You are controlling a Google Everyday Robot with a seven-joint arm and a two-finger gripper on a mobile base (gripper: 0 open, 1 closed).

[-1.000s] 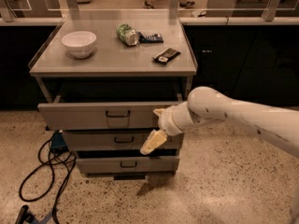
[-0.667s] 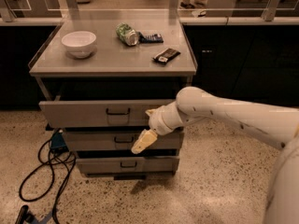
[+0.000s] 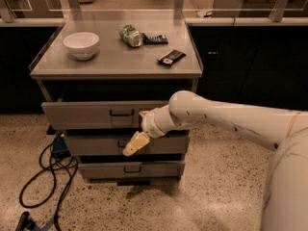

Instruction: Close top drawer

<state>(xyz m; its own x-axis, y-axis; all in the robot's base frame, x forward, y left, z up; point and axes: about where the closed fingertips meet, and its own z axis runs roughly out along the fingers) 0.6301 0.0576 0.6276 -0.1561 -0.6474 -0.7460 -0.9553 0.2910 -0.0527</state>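
Top drawer (image 3: pixel 91 115) is being shown in the middle left of the frame, pulled out a little from the grey cabinet (image 3: pixel 115 64), with its wide front standing forward of the 2 narrower drawer fronts below. Its black handle (image 3: pixel 121 112) is not being touched. The gripper (image 3: pixel 136 144) is being held at the centre of the frame, just below the top drawer's lower edge and in front of the middle drawer (image 3: pixel 86 144), tilted down to the left. It is wide open. The white arm (image 3: pixel 216 117) is being stretched in from the right edge. A white bowl (image 3: pixel 81 44), a crushed can (image 3: pixel 130 35), a dark packet (image 3: pixel 155 39) and a black bar (image 3: pixel 171 57) are being carried on the cabinet top. Black cables (image 3: pixel 43 177) are lying on the floor at lower left.
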